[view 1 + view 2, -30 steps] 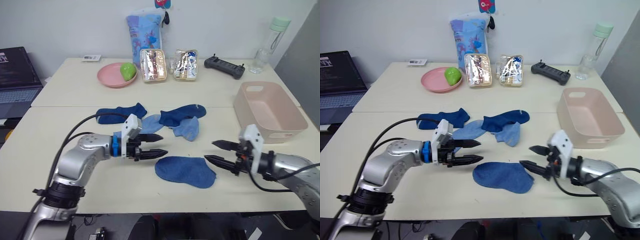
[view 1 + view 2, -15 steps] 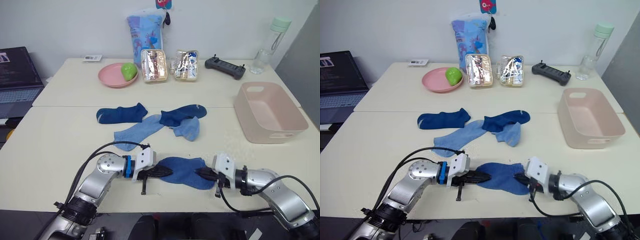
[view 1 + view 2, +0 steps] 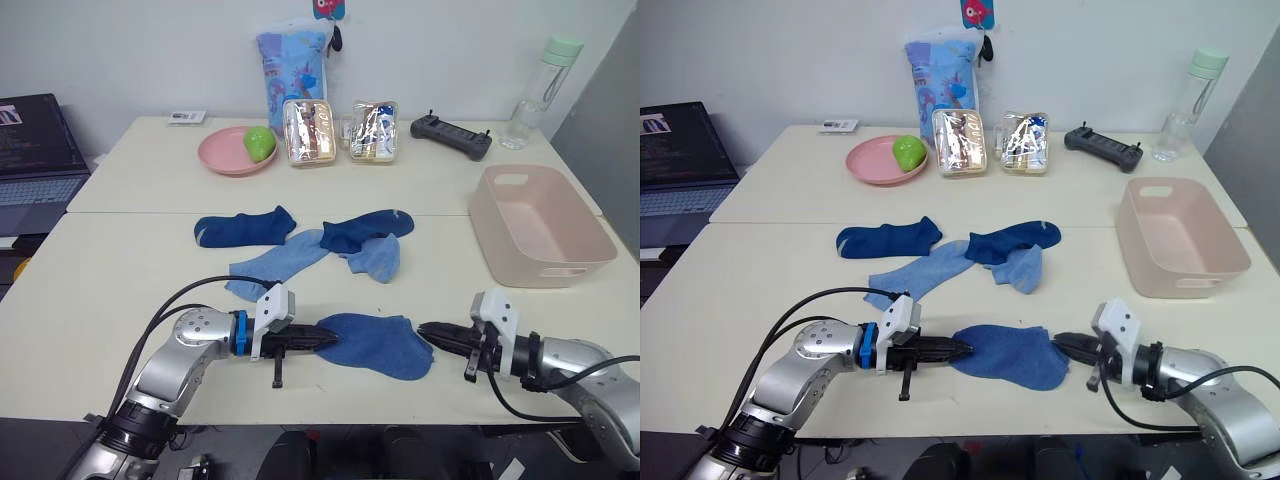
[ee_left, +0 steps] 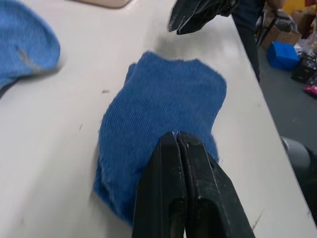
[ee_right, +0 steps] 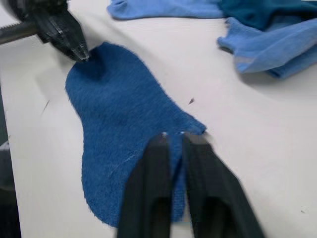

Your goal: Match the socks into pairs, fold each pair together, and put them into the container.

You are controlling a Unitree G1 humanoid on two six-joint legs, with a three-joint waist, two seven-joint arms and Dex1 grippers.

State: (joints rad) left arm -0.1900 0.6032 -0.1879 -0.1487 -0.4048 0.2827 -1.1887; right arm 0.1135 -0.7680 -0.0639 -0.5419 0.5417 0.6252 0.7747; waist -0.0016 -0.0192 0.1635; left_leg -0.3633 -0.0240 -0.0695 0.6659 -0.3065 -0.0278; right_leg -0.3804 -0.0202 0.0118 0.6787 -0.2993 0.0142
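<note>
Sock (image 3: 375, 343): flat, lower centre of bench (image 3: 90, 300).
Left gripper (image 3: 326, 340): jaws closed at sock's left edge.
Right gripper (image 3: 428, 331): jaws nearly closed, at sock's right edge.

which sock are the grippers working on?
The medium-blue sock lying alone at the front table edge. The left gripper is shut on one end, the right gripper at the other; the remaining socks sit farther back.

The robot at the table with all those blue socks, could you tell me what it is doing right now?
It is working on the medium-blue sock at the table's near edge. The left gripper is shut on one end of it; the right gripper sits at the other end. Other socks lie behind, and the pink container holds nothing yet.
</note>
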